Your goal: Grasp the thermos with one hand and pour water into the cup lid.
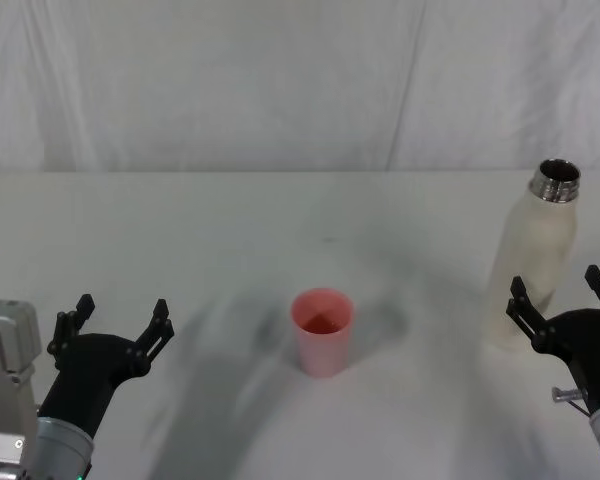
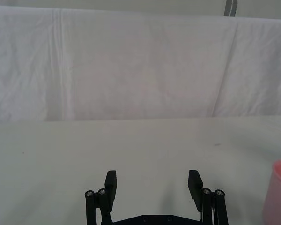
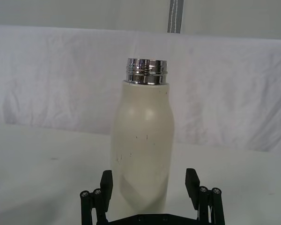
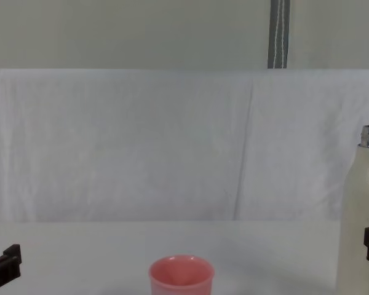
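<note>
Head view: the tall cream-white matte thermos [image 1: 539,262] with its shiny threaded steel neck was seen standing upright and uncapped near the right edge of the white-covered bench [image 1: 220,230]. The small salmon-pink round cup lid [image 1: 323,331] was placed upright toward the front middle of the bench, well apart from the thermos. The right hand [image 1: 563,305] was held at the front right of the bench with its fingers spread wide, just in front of the thermos body. In the right wrist view the bottle was framed squarely between the two fingertips of the right hand [image 3: 149,183], but whether its wall had been touched could not be told; no squeeze was evident. The left hand [image 1: 119,322] was kept low at the front left corner of the bench, also spread wide and holding nothing, with the rim of the cup lid [image 2: 279,191] caught at the margin of its wrist view.

The step in hand was judged to be the approach to the grasp. A short advance around the lower body would be called for next, then a firm closure before lifting, since a tall smooth bottle could be tipped by an off-centre push.
</note>
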Controlling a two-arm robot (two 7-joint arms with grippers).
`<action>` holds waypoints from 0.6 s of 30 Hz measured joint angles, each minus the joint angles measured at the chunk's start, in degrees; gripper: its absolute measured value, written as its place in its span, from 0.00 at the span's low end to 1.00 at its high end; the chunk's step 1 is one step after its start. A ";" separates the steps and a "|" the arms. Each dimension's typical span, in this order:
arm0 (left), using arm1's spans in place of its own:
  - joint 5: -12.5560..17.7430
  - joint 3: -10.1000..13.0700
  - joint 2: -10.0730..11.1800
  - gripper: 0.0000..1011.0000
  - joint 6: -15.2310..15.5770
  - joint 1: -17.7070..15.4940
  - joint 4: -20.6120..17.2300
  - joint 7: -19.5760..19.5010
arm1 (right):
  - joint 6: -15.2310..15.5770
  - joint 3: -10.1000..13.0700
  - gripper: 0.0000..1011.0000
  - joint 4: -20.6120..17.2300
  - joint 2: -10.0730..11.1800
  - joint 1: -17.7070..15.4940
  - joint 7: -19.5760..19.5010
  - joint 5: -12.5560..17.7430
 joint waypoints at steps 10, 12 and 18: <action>0.00 0.00 0.00 0.99 0.00 0.00 0.00 0.00 | -0.62 0.71 0.99 -2.52 0.73 -2.73 0.10 -0.72; 0.00 0.00 0.00 0.99 0.00 0.00 0.00 0.00 | -0.75 0.74 0.99 -2.99 1.02 -3.27 0.36 -0.90; 0.00 0.00 0.00 0.99 0.00 0.00 0.00 0.00 | -1.23 0.61 0.99 -3.52 1.56 -4.11 1.17 -1.12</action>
